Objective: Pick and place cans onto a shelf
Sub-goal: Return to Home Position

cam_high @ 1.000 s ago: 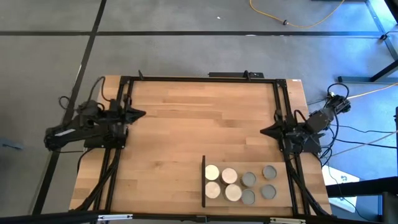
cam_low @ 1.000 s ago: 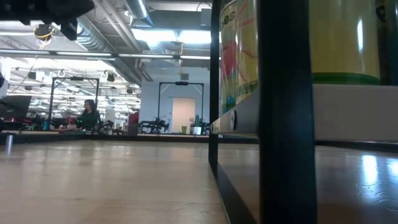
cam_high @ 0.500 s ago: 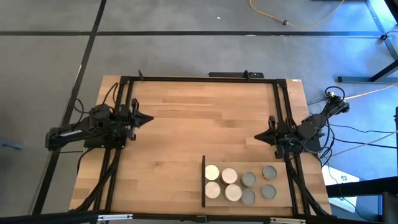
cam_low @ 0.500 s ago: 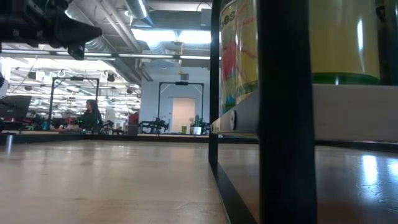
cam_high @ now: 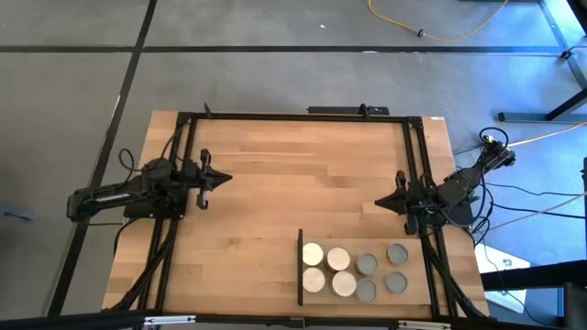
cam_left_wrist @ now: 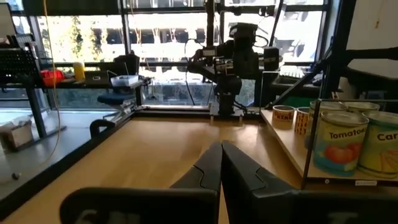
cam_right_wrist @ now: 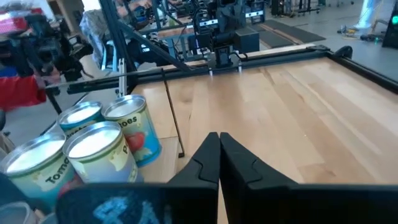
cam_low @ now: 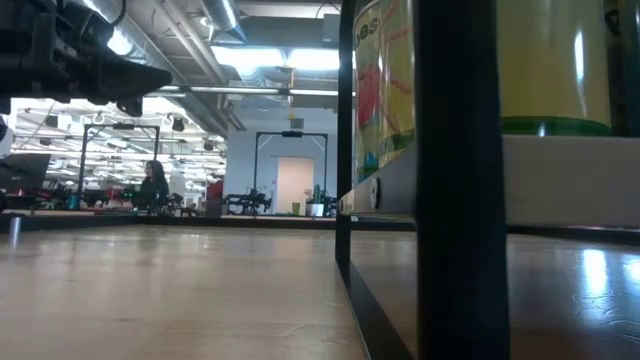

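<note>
High view: eight cans (cam_high: 338, 260) stand on the shelf (cam_high: 301, 275), at 5 o'clock from the middle of the table (cam_high: 293, 156). Four cream tops are next to the black edge, with four grey tops at their 3 o'clock.
Left gripper (cam_high: 223, 177): at 9 o'clock over bare wood, well apart from the shelf. Its fingers are pressed together, holding nothing.
Right gripper (cam_high: 378, 203): at 3 o'clock, near the shelf on its 12 o'clock side. Its fingers are closed and empty.
Task state: no can is on the bare tabletop, but the can handling looks still ahead. Probably the arms are moving out to start work.
Can handling: rigid metal tins, likely fairly heavy if full. The glossy paper labels seen in the left wrist view (cam_left_wrist: 339, 142) suggest they could slip.
Where to hold: across the side wall at mid-height, fingers square to the label. The top rim offers little purchase.
Risk: the cans stand close together, some touching. A finger pushed between them would probably nudge a neighbour.
</note>
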Robot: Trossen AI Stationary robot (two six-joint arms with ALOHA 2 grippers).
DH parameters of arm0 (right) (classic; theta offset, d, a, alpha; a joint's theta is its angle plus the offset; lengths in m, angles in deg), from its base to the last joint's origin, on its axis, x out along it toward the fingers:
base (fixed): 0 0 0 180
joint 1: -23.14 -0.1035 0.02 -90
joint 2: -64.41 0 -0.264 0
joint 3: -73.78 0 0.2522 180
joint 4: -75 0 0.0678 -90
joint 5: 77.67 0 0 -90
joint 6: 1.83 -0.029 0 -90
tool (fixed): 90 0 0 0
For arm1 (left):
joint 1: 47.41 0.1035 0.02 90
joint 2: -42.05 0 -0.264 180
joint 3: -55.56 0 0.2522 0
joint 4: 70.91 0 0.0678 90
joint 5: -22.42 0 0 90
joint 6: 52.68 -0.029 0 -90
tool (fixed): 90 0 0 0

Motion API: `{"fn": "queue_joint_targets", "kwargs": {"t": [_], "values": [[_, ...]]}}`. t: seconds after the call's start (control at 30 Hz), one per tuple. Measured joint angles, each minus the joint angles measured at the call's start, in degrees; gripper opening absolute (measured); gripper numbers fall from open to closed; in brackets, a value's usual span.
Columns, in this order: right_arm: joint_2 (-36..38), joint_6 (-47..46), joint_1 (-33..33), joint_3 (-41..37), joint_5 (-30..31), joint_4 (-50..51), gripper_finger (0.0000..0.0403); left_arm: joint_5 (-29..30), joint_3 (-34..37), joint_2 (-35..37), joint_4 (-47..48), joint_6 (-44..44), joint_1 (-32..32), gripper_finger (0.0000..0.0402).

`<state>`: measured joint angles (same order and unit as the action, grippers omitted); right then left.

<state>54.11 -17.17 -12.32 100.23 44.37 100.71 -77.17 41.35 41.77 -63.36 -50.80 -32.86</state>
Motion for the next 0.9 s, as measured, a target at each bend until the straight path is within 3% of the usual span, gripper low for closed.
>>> {"fn": "queue_joint_targets", "kwargs": {"t": [0.53, 0.9], "values": [[-0.02, -0.14, 0.00, -0.08, -2.27, 3.19, 0.0003, 0.03, 0.00, -0.06, 0.01, -0.87, 0.00, 0.0000], [-0.50, -0.29, 0.02, -10.88, -3.84, -12.41, 0.0003, 0.06, 0.00, -0.06, -0.27, -0.88, 0.01, 0.0000]]}}
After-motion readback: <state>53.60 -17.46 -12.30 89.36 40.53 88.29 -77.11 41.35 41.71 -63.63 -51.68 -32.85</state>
